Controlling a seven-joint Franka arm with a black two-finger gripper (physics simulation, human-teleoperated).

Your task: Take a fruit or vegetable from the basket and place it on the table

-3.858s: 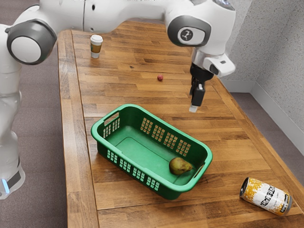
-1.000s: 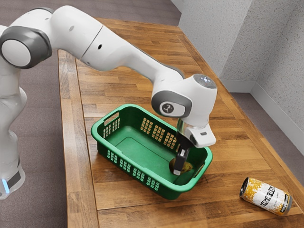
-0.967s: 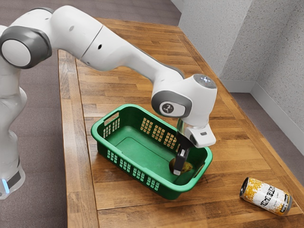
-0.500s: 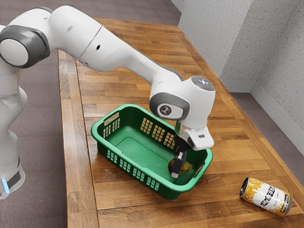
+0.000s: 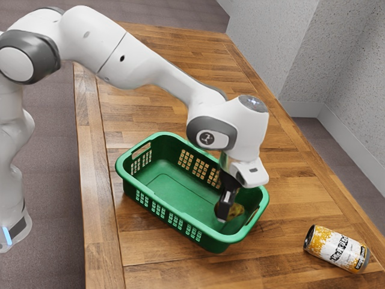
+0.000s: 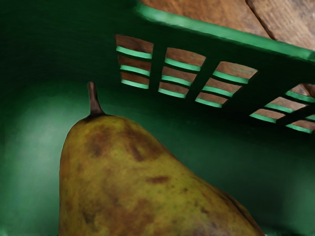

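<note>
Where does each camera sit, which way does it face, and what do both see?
Exterior view: off the arm's side, above the table, looking down at the basket, pear and can; the arm comes in from the exterior view's left, its hand down in the basket.
Wrist view: on the hand, looking into the basket at the pear, close up, stem visible, with the slotted wall beyond it.
Shared: pear, basket, part of the table.

A desk (image 5: 301,192) of brown wooden strips carries a green basket (image 5: 210,241) standing upright and, apart from it, a yellow-and-white can (image 5: 337,248) on its side.
</note>
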